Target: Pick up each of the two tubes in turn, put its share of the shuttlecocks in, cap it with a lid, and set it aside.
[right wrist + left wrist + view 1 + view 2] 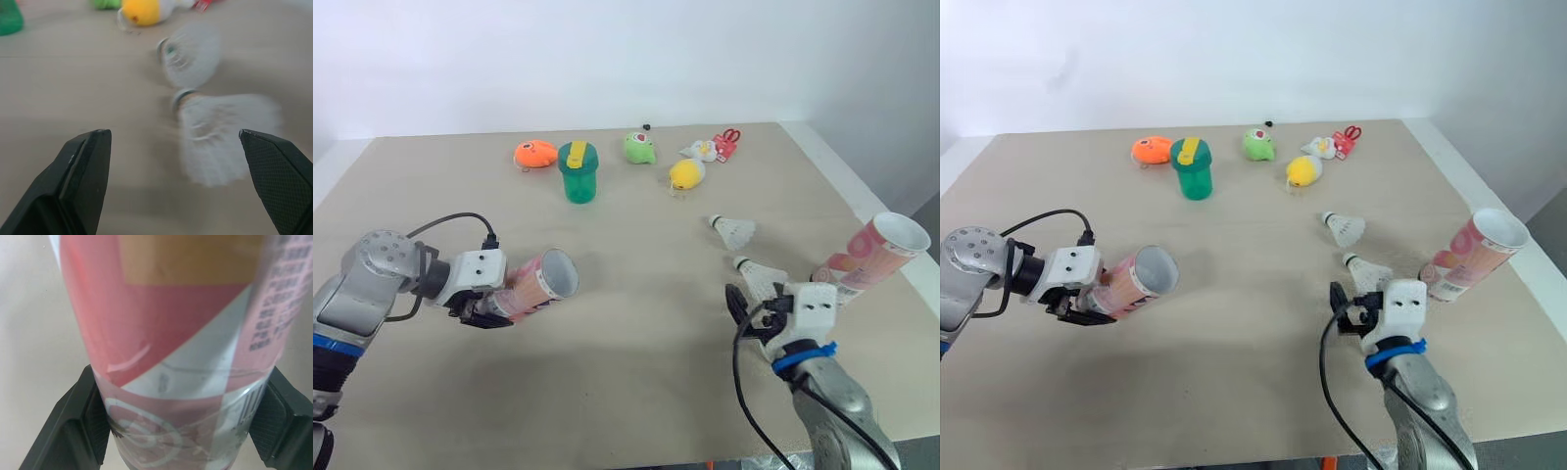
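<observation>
Meanwhile, the left gripper (499,305) has its jaws pinching a pink-and-white tube (543,279) near its lower end. It holds the tube tilted just above the tabletop (636,372), open mouth turned toward the robot's right. The right gripper (749,311) hovers low with jaws spread wide, just beside the nearer shuttlecock (759,277); the farther shuttlecock (734,231) lies close beyond it. A second tube (873,253) stands at the tabletop's right edge, mouth open. A green cup (578,172) and small toys (639,147) line the far side.
</observation>
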